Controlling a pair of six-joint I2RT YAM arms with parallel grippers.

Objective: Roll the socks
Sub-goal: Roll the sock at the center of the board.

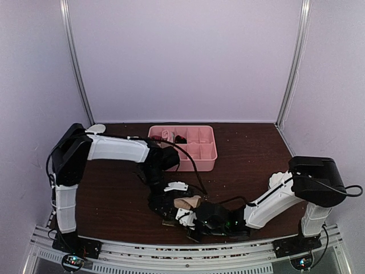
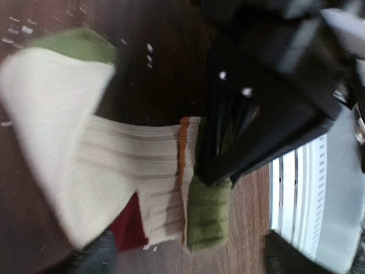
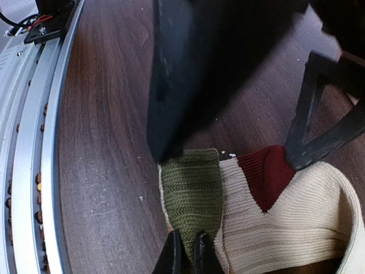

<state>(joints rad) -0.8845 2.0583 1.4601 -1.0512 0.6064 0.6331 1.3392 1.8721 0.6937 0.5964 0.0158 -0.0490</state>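
Observation:
The beige-tan sock (image 1: 188,201) lies on the table near the front edge, with an olive cuff (image 3: 191,194) and a maroon patch (image 3: 265,174). It also shows in the left wrist view (image 2: 85,154). My right gripper (image 3: 187,254) is shut, pinching the olive cuff; in the top view it sits at the front (image 1: 194,224). My left gripper (image 1: 166,206) is open just over the sock, and its black fingers (image 3: 171,85) stand at the cuff's far end and by the maroon patch. The black argyle sock cannot be made out.
A pink divided tray (image 1: 208,155) stands behind the arms with small items in its left compartments. A white bowl (image 1: 96,129) is at the back left. The metal rail (image 3: 34,171) of the table's front edge runs close beside the sock.

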